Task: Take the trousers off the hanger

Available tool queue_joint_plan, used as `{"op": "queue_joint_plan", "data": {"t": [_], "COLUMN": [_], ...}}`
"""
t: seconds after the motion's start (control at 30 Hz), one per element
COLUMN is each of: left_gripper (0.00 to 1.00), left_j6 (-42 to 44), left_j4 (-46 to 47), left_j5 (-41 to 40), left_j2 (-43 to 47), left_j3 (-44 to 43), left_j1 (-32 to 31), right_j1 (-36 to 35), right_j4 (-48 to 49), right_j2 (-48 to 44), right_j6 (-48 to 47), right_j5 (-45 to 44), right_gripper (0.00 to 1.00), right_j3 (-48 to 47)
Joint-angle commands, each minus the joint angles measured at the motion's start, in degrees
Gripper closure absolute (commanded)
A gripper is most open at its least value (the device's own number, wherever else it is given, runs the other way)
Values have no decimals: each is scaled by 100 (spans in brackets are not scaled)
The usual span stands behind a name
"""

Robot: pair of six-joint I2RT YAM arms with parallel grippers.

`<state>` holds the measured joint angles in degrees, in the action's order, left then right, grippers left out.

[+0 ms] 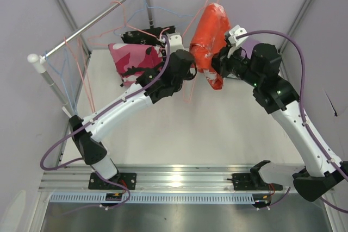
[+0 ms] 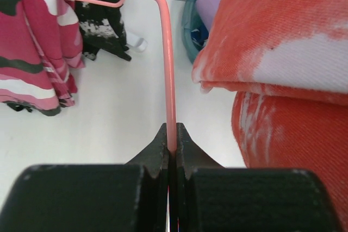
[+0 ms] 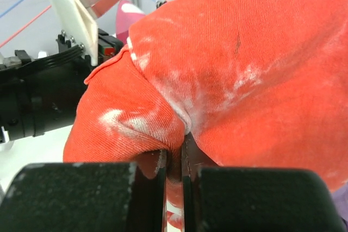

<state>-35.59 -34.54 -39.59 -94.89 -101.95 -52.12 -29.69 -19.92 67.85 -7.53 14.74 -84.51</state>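
Observation:
The orange trousers (image 1: 209,39) hang over a pink wire hanger (image 2: 168,74) held in the air above the back of the table. My left gripper (image 2: 172,146) is shut on the hanger's thin wire, just left of the orange trousers (image 2: 283,52). From the right side, my right gripper (image 3: 174,155) is shut on a pinched fold of the orange trousers (image 3: 244,69). In the top view both grippers, the left gripper (image 1: 191,71) and the right gripper (image 1: 217,64), meet at the lower part of the cloth. Pink-magenta patterned trousers (image 1: 133,58) and black speckled trousers (image 1: 144,35) lie behind the left arm.
A metal rail (image 1: 87,25) on white posts runs along the back left, with several empty blue and pink wire hangers (image 1: 73,66) on it. A teal basket (image 2: 190,23) holding lavender cloth (image 2: 209,4) stands beyond the hanger in the left wrist view.

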Motion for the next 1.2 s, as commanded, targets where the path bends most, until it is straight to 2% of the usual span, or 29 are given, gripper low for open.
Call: {"op": "queue_joint_plan", "data": {"t": [0.0, 0.07, 0.23, 0.3, 0.33, 0.5, 0.6, 0.73, 0.8, 0.87, 0.9, 1.0, 1.17], "left_gripper": [100, 100, 100, 100, 100, 100, 100, 100, 100, 100, 100, 100, 100], "left_j6": [448, 448, 685, 825, 887, 1159, 1248, 1335, 1510, 1713, 1879, 2056, 1784], "left_j4": [88, 211, 431, 562, 659, 923, 1151, 1739, 1680, 1591, 1591, 1661, 1653], "left_j5": [-189, -145, -224, -338, -373, -549, -331, 162, 241, 303, 294, 408, 961], "left_j2": [58, 243, 629, 814, 858, 1104, 1201, 1219, 1079, 850, 797, 727, 753], "left_j3": [9, 26, 35, 26, 35, 52, 70, 141, -289, -622, -737, -817, -922], "left_j1": [105, 175, 298, 342, 360, 439, 448, 448, 439, 439, 439, 439, 439], "right_j1": [-230, -282, -291, -274, -283, -283, -274, -274, -256, -248, -248, -239, -195], "right_j4": [263, -97, -275, -302, -328, -662, -557, 119, 200, -55, -143, -179, 322], "right_j2": [69, 175, 9, -114, -141, -167, -228, -308, -238, -80, -45, -18, 25], "right_j6": [147, 41, 41, 102, 120, 190, 156, 234, 313, 287, 270, 357, 603], "right_j5": [602, 285, -348, -550, -604, -534, -508, -542, -517, -464, -429, -498, -516], "right_gripper": [97, 98, 99, 96, 93, 93, 100, 100, 100, 92, 78, 60, 51], "right_j3": [-891, -883, -340, -154, -75, 285, 627, 1401, 1525, 1534, 1534, 1639, 1842]}}
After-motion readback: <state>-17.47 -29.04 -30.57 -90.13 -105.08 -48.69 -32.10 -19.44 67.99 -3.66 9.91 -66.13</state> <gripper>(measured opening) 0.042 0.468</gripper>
